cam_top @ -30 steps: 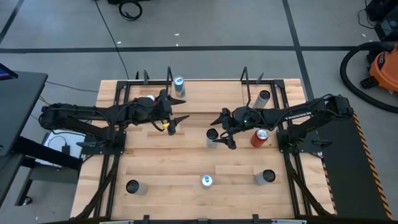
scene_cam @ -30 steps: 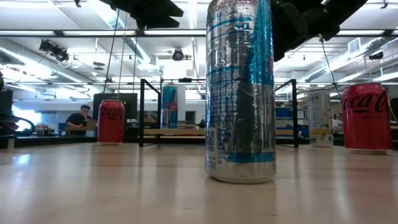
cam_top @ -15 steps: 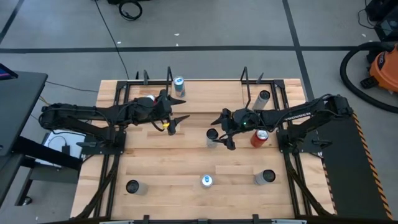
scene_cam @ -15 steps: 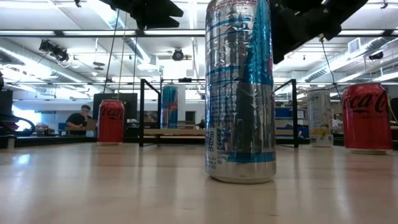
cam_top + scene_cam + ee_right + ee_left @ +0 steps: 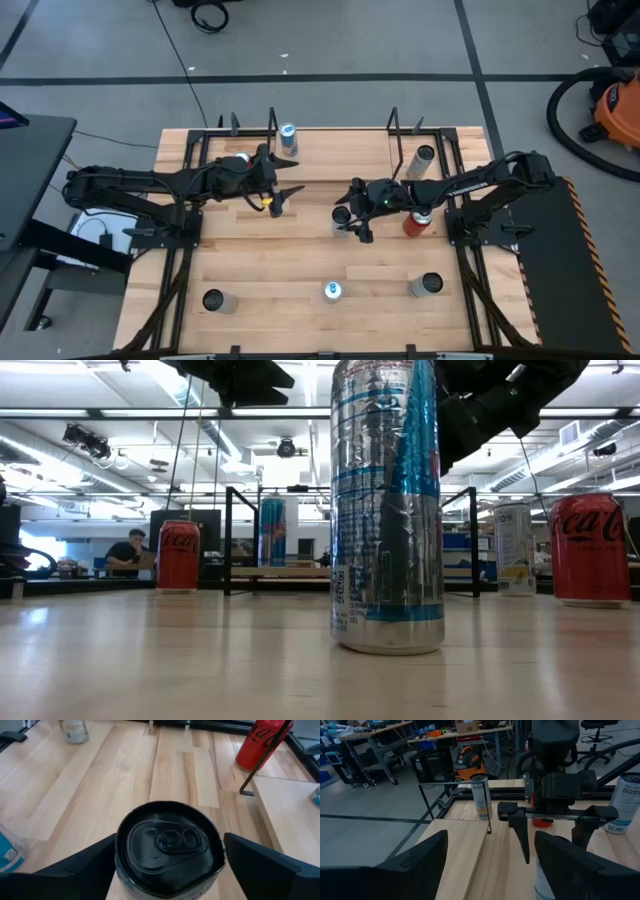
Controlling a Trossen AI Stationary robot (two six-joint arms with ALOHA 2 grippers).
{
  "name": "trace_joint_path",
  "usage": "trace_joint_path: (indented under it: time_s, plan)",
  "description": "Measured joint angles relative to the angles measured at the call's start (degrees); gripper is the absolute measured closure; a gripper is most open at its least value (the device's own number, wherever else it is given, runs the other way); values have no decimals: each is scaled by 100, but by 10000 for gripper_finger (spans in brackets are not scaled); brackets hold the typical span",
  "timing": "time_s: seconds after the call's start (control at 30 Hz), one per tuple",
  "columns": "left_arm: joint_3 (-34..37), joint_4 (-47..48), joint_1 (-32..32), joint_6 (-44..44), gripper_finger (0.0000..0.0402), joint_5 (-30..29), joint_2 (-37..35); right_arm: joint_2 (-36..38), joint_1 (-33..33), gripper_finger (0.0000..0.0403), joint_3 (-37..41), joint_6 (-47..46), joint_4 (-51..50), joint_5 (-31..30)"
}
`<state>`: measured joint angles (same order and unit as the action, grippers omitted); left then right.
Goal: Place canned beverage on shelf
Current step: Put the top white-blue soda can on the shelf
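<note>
**Right fingers straddle upright black-topped can, not yet gripped**

Tall slim silver can w/ black lid (image 5: 341, 217) stands upright mid-surface, long axis vertical, so approach is from the side w/ fingers either side of it. Right gripper (image 5: 170, 870) is the nearer arm by far: in its wrist view the can sits centred btwn the two dark fingers (image 5: 85, 865), tips right up to its edges both sides, but fingers wide, holding nothing. Can top (image 5: 169, 841) sits just fwd of the palm. Left gripper (image 5: 285, 192) hovers apart, fingers wide, empty. Light wood plank shelf w/ black rod uprights (image 5: 340, 150) lies beyond the can, towards the far edge; a blue-topped can (image 5: 288, 133) already stands at its left end.
</note>
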<state>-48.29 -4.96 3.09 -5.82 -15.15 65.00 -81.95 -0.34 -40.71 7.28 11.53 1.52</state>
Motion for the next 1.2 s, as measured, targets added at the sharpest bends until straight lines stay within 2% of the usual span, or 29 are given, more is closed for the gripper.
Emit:
trace_joint_path:
  time_s: [0.27, 0.5, 0.73, 0.93, 1.07, 1.2]
  plan:
    - [0, 21, 0, 2, 102, 0, -1, -9, 0, 137, -52, -19, -116, -11]
    - [0, 32, 0, 8, 102, 1, -1, -17, -171, 138, -692, 41, -635, -487]
    - [-4, 23, 0, -214, 102, -3, 88, -15, -780, 138, -1347, 332, -905, -489]
    - [-7, -153, 129, -346, 102, 1, 108, -92, -1554, 138, -1869, 564, -945, -184]
    - [-7, -144, 395, -383, 102, -3, 113, -446, -1997, 138, -2440, 761, -1086, -128]
    - [-7, -134, 670, -238, 102, -6, 113, -966, -2346, 138, -3142, 775, -1571, 237]
